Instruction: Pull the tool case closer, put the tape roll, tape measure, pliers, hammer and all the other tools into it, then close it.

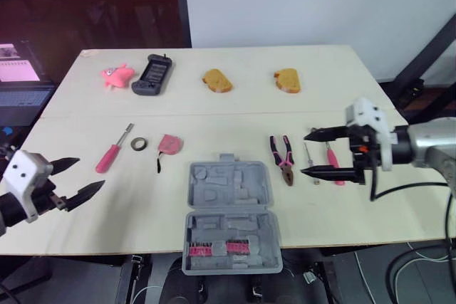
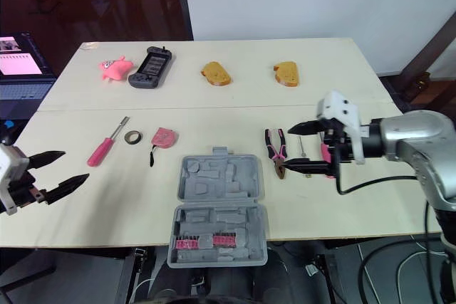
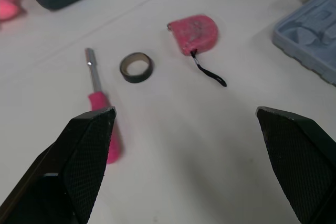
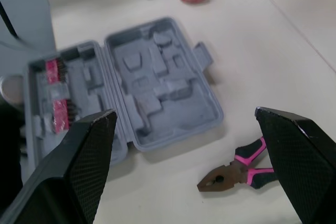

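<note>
Left eye view: open tool case (image 1: pixel 229 208) between left gripper (image 1: pixel 91 173) and right gripper (image 1: pixel 305 153), fingers (image 1: pixel 326 133) wide.

Bare table (image 1: pixel 320 105) separates the tool case (image 1: pixel 231 191) from pliers (image 1: pixel 284 161) to its right and tape measure (image 1: pixel 169 144) to its left.

Pale table (image 1: pixel 235 115), open tool case (image 1: pixel 229 189), pliers (image 1: pixel 283 158), tape measure (image 1: pixel 169 144), tape roll (image 1: pixel 139 144), screwdriver (image 1: pixel 110 154)
</note>
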You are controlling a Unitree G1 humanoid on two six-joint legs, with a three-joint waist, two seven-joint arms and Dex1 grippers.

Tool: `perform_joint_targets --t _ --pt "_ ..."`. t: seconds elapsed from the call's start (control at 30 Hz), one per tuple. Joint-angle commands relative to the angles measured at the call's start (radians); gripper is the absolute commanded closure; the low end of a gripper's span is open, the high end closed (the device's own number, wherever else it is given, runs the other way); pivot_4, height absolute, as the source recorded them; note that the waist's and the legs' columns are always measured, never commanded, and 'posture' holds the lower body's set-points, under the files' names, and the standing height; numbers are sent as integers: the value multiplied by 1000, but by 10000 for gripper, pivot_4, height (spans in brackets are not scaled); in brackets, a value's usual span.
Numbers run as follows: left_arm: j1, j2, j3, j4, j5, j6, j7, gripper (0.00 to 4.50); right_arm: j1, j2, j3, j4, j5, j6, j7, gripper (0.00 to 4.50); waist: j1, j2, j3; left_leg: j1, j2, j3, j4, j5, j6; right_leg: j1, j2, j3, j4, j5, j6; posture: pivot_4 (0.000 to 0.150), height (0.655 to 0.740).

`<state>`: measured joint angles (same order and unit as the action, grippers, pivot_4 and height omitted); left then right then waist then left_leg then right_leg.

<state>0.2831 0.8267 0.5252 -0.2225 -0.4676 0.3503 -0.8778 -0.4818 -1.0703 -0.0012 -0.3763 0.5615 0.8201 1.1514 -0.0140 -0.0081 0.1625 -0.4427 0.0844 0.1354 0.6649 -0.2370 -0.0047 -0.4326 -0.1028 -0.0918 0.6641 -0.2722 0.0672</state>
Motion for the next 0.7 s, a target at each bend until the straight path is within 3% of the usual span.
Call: perform_joint_targets --t 0.03,0.27,0.47,0.7 --pt "-1 -47 -50 -75 19 61 88 0 -93 6 26 -46 -4 38 -35 494 -1 0 0 0 0 0 0 0 0 0 0 0 0 0 1 1500 7188" --pt "-166 -47 -176 17 81 98 129 0 -184 69 25 -94 100 131 -48 494 5 -2 0 0 0 -2 1 1 -2 1 4 -1 0 2 2 1500 7188" --pt "-580 43 -430 480 255 -27 -36 0 -257 131 10 -140 234 236 -84 494 5 -2 0 0 0 -2 1 2 -2 1 5 -2 1 3 2 1500 7188" --pt "-951 -18 -613 1021 434 -301 -157 0 -271 185 8 -173 260 280 -196 494 4 -3 0 -1 0 3 1 1 -1 0 6 -2 1 3 2 1500 7188"
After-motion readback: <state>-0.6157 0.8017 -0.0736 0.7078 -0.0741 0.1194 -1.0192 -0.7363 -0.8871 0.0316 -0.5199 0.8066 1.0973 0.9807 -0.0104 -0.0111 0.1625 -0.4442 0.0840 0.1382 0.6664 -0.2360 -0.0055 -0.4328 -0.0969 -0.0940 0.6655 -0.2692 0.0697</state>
